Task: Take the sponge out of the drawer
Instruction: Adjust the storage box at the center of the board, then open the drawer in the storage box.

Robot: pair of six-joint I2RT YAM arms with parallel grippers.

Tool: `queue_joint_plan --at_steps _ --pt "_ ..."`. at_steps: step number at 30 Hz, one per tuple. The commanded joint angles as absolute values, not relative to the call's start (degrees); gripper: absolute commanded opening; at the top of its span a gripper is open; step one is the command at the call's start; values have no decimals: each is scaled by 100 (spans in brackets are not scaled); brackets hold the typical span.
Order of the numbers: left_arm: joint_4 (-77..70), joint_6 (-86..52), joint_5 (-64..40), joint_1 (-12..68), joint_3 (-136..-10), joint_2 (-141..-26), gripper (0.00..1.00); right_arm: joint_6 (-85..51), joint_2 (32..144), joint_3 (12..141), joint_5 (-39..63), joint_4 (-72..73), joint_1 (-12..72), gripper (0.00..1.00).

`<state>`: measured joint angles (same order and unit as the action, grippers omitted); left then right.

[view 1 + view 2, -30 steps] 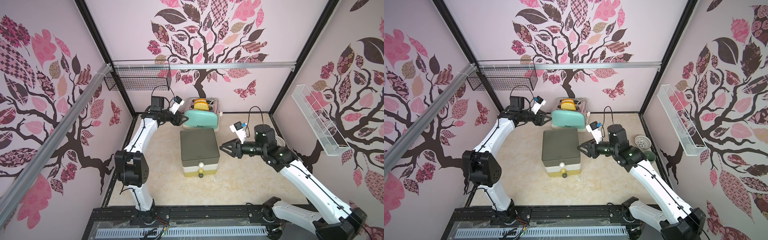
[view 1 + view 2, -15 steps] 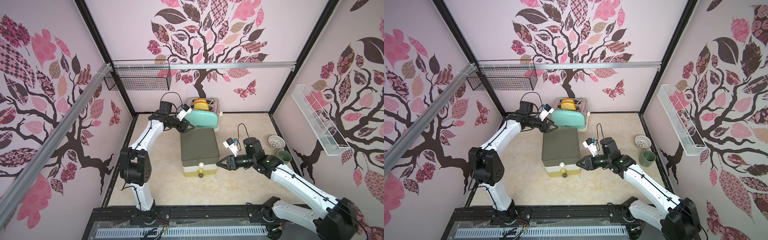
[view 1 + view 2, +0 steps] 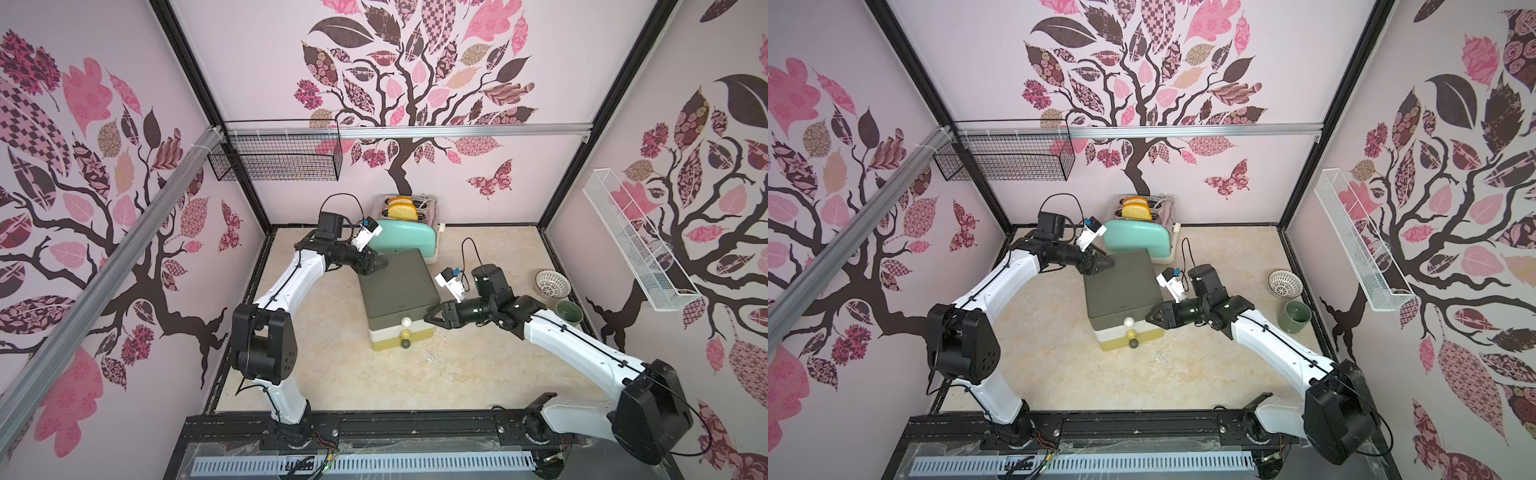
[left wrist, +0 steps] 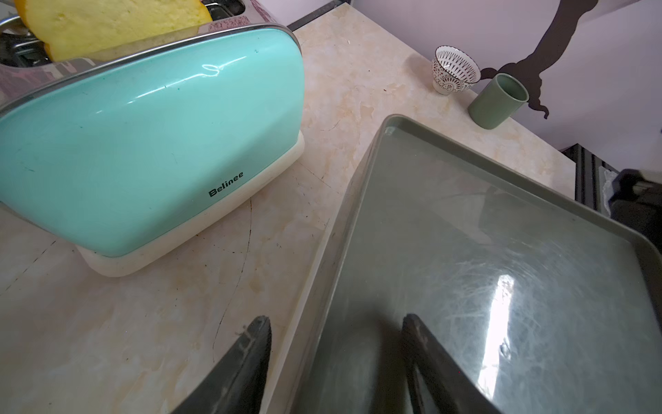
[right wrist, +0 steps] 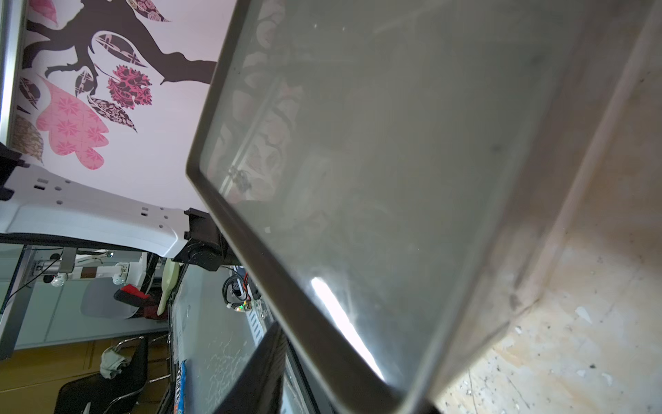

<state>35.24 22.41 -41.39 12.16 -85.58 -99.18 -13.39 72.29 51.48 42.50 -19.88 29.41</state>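
Both end effectors at drawer unit [image 3: 399, 291], drawers closed.
Left end effector [image 4: 336, 333] jaws parted, straddling its rear corner rim; right end effector [image 3: 430, 318] at its front corner, state unclear.

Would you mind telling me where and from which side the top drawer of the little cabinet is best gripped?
Grip the white knob on the top drawer, coming from the cabinet's front, the near side. The drawer cabinet otherwise shows only flat faces; the round knob protrudes, offering the only purchase, probably.
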Motion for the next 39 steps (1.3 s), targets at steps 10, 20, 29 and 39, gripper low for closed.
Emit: queue_joint_plan --at_steps 10,20,29,39 --pt "3269 2056 -3902 1272 -8244 -9563 61 -690 6890 5481 3400 -2490 3012 55" --pt "3004 1936 -3709 1286 -8043 -9532 52 -1107 6479 4964 2145 -2057 3764 48" --pt "2997 1960 -3636 1300 -8048 -9559 48 -1731 6600 4560 1243 -1023 4329 50" --pt "3016 1978 -3569 1337 -8027 -9621 47 -1641 6852 4881 1151 -981 4348 51"
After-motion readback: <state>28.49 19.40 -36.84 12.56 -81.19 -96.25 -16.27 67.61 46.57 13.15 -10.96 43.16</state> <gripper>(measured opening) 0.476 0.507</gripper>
